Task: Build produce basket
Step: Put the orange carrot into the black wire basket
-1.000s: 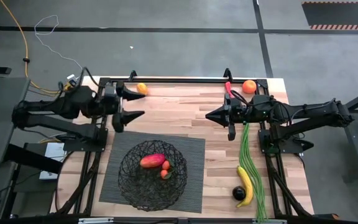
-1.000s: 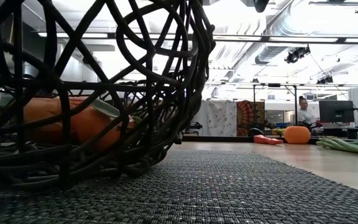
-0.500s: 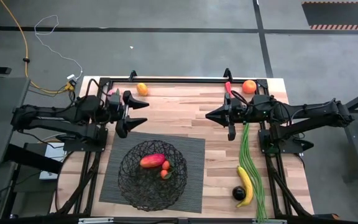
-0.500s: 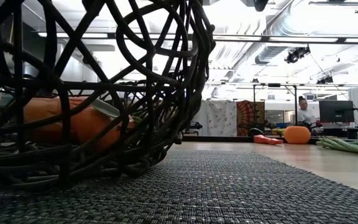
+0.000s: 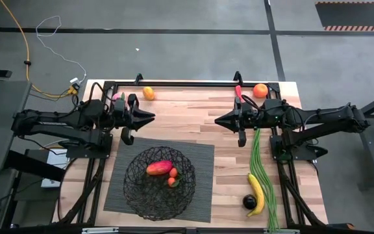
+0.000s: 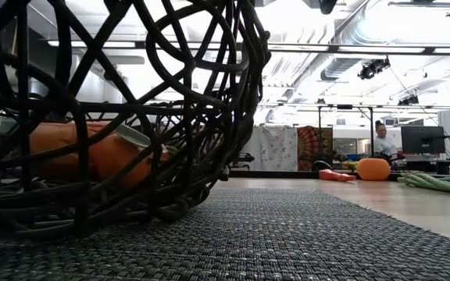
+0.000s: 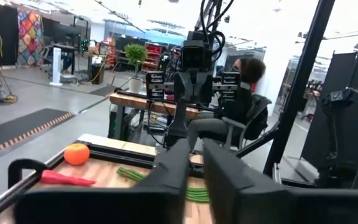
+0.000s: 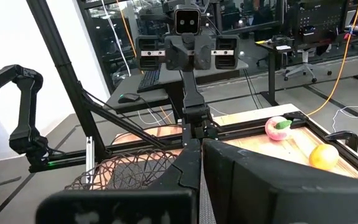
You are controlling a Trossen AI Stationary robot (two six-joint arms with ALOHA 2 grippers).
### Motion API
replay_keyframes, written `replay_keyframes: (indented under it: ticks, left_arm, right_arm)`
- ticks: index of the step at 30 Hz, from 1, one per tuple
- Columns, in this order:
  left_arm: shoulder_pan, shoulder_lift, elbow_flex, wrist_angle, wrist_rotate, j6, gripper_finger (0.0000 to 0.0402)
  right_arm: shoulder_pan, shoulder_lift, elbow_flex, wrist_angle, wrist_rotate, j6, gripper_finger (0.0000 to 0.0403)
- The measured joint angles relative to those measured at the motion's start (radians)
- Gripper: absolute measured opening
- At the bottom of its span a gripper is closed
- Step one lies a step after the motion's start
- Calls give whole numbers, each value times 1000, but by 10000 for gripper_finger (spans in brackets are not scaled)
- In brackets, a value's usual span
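Note:
The black wire basket (image 5: 160, 182) stands on a dark ribbed mat (image 5: 203, 153) at the near middle of the table. It holds a pink-red fruit (image 5: 159, 168) and two small orange-red pieces (image 5: 173, 177). My left gripper (image 5: 150, 117) hangs shut above the table's far left, holding nothing. My right gripper (image 5: 217, 120) faces it from the right, also shut and holding nothing. One yellow mango lies at the far edge, left of centre. A pink peach (image 8: 277, 127) lies near the far left corner. An orange (image 5: 260, 90) and a red pepper (image 5: 239, 93) lie far right.
Long green beans (image 5: 260, 169), a yellow banana (image 5: 256, 194) and a dark round fruit (image 5: 249, 202) lie along the table's right side. A black frame rail (image 5: 187, 83) runs along the far edge. A person (image 7: 241, 93) sits beyond the table's right side.
My left gripper has come down a little toward the table and shut its wide-open fingers on nothing. The right arm has kept still, and none of the produce has moved.

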Motion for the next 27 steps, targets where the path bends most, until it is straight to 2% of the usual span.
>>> replay_keyframes:
  ticks: [1, 4, 12, 16, 21, 27]
  left_arm:
    - [0, 0, 0, 0, 0, 4, 14]
    - [0, 0, 0, -1, -4, 8, 18]
    - [0, 0, 0, -1, -3, 8, 1]
    - [0, 0, 0, 0, 33, 3, 0]
    - [0, 0, 0, 22, 116, -75, 0]
    - [0, 0, 0, 17, 114, -88, 0]
  right_arm:
    - [0, 0, 0, 0, 0, 0, 0]
    - [0, 0, 0, 0, 0, 0, 0]
    - [0, 0, 0, 0, 0, 5, 0]
    - [0, 0, 0, 0, 0, 7, 0]
    - [0, 0, 0, 0, 0, 7, 0]
    - [0, 0, 0, 1, 0, 8, 0]
